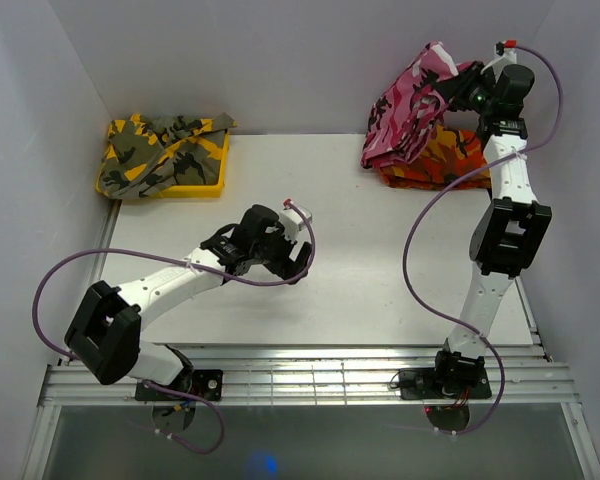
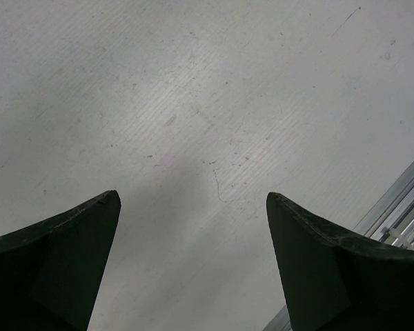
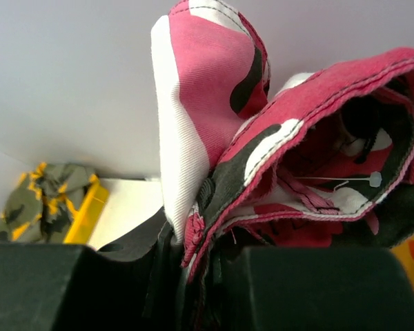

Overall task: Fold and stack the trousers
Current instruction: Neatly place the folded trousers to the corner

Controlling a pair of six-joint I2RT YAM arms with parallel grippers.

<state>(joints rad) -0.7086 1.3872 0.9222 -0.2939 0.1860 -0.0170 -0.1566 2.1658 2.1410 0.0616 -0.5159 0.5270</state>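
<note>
Our right gripper (image 3: pixel 196 276) is clenched on a bunched fold of the trousers (image 1: pixel 412 112), which hang at the far right above the orange garment (image 1: pixel 435 162). Our left gripper (image 2: pixel 193 200) gapes empty. The cloth looks soft, light and floppy, so we'd grasp the waistband corners.

Overhead camera surveys the table (image 1: pixel 360 250); wrist cameras sit close, left facing it, right sharing the trousers (image 3: pixel 200 89).
</note>
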